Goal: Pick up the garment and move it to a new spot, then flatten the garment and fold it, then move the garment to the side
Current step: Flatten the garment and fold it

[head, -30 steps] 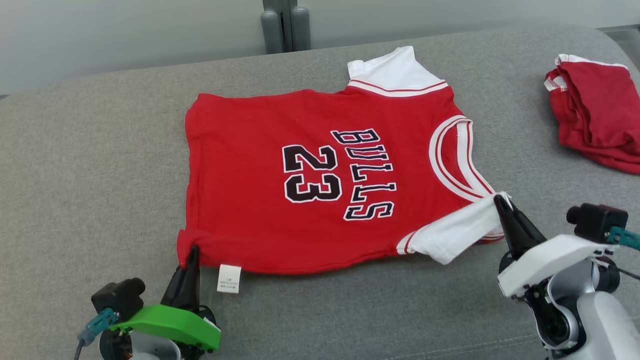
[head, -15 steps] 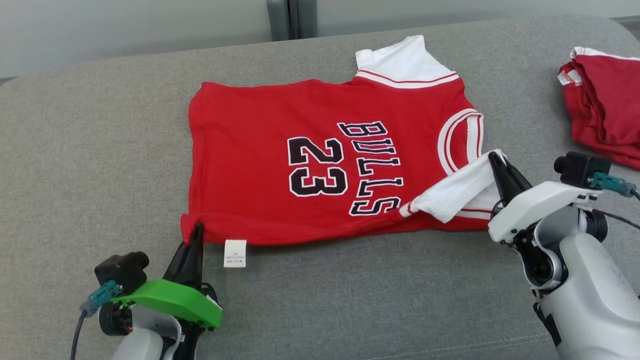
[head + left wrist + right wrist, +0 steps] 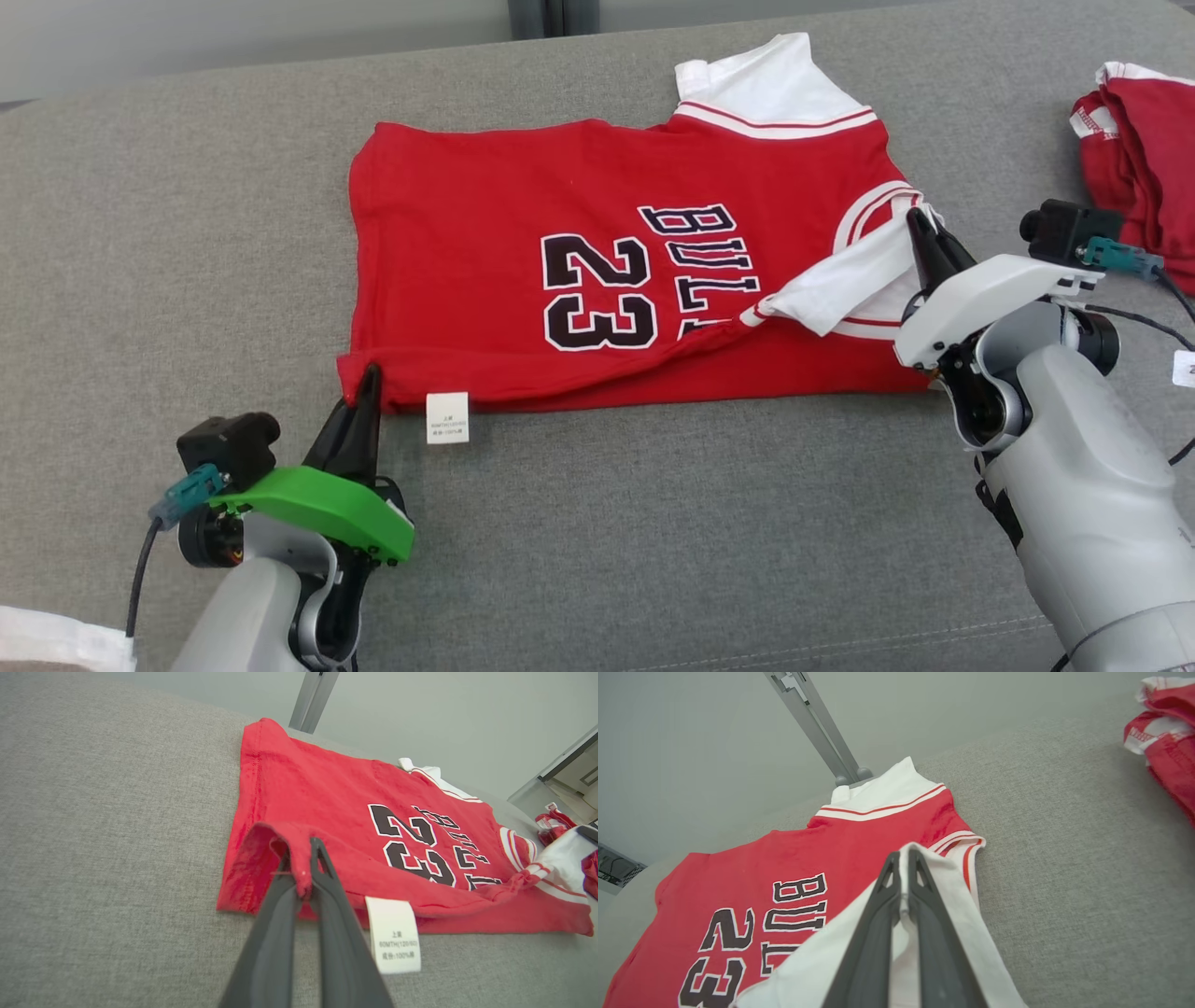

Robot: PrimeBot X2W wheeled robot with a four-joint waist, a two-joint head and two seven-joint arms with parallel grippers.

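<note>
A second ago the red sleeveless-style jersey with white sleeves and black "BULLS 23" lettering [image 3: 467,233] lay flat with the whole word showing. Now its near long edge is lifted and rolled away from the robot, so the last letters are covered. The jersey lies across the middle of the grey upholstered cushion [image 3: 140,233].

The left pincer [image 3: 371,375] is clamped on the near hem corner beside the white care label [image 3: 447,417]. The right pincer [image 3: 917,222] is clamped on the white sleeve, which has been carried from beside the neckline trim to lie across it.

In the left wrist view, the left pincer [image 3: 302,851] has red cloth doubled between its closed fingers; the head view shows just the tip at the corner. In the right wrist view, white fabric is squeezed inside the right pincer [image 3: 903,856]. A red-and-white crumpled garment [image 3: 1139,159] lies well apart at the cushion's right end.
</note>
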